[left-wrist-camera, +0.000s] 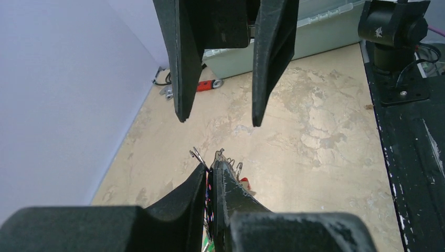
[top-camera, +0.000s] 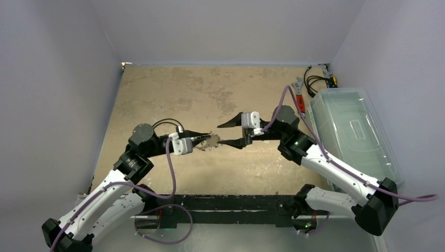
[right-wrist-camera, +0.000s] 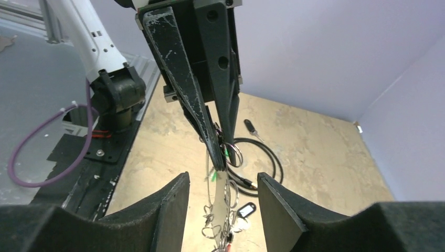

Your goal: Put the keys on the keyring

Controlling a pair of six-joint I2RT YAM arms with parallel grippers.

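two arms meet mid-frame above surface (top-camera: 183, 89). left gripper (top-camera: 206, 140) jaws pinched shut on keyring (right-wrist-camera: 216, 193), keys (right-wrist-camera: 225, 227) dangling beneath at lower centre of right wrist view. right gripper (right-wrist-camera: 220, 181) jaws parted, flanking bunch, gripping nothing. what looks like loose key (right-wrist-camera: 250, 126) lies by cable loop (right-wrist-camera: 265, 163). step, likely: regrip mid-threading. next calls for right jaws closing squarely on ring.

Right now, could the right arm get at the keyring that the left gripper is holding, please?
Probably yes: the right gripper stands open facing the shut left gripper, and the keyring hangs between the right fingers, nothing in the way.
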